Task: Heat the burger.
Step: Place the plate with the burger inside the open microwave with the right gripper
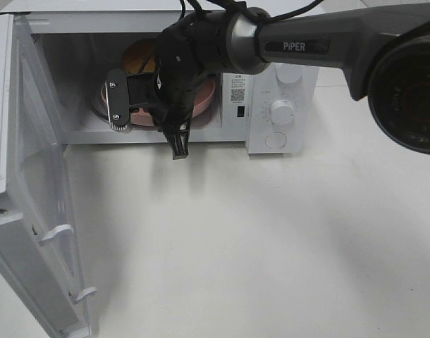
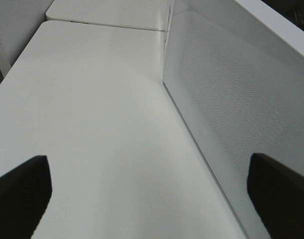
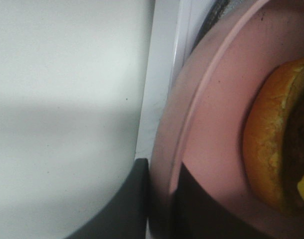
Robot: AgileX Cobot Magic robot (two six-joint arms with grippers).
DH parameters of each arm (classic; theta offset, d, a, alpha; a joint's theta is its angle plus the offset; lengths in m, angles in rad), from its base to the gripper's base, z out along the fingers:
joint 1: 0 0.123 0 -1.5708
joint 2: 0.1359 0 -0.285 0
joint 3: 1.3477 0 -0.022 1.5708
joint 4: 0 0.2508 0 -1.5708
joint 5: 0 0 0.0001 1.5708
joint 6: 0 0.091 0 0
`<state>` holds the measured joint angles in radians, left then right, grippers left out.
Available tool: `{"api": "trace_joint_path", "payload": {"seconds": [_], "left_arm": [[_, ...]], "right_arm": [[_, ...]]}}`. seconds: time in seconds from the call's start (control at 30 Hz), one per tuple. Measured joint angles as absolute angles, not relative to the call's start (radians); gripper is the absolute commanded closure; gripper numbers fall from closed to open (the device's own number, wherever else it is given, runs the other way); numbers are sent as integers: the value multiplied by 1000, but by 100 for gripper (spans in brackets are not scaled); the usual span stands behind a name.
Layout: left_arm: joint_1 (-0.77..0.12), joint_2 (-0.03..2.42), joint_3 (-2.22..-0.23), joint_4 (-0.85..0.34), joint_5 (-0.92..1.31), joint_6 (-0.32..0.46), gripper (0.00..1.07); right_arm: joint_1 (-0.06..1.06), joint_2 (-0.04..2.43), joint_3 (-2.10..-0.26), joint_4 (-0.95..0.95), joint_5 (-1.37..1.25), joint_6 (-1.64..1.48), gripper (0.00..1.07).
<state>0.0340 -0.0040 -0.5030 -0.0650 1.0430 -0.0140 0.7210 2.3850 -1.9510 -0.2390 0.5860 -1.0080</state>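
Note:
The burger [image 1: 139, 56] sits on a pink plate [image 1: 206, 98] inside the open microwave [image 1: 271, 49]; my right arm hides most of both. In the right wrist view, the golden bun of the burger [image 3: 274, 144] lies on the plate [image 3: 217, 99], and my right gripper [image 3: 162, 204] is shut on the plate's rim at the microwave's front sill. In the exterior view the right gripper [image 1: 176, 134] is at the cavity mouth. My left gripper [image 2: 152, 194] is open over bare table beside the door, with nothing between its fingers.
The microwave door [image 1: 39, 197] is swung wide to the left, and its mesh panel [image 2: 227, 99] stands close beside the left gripper. A control panel with a dial [image 1: 281, 111] is on the microwave's right. White table [image 1: 257, 246] stretches in front.

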Motion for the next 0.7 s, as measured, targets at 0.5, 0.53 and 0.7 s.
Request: {"api": "trace_joint_path", "payload": {"seconds": [0.5, 0.53, 0.7], "left_arm": [[34, -4, -503, -65, 1043, -14, 7], [34, -4, -503, -65, 1043, -14, 7], [34, -4, -503, -65, 1043, -14, 7]], "right_arm": [[740, 2287, -1859, -213, 594, -1029, 107], [740, 2277, -1835, -213, 580, -1029, 107], [740, 2224, -1707, -235, 509, -1029, 107]]}}
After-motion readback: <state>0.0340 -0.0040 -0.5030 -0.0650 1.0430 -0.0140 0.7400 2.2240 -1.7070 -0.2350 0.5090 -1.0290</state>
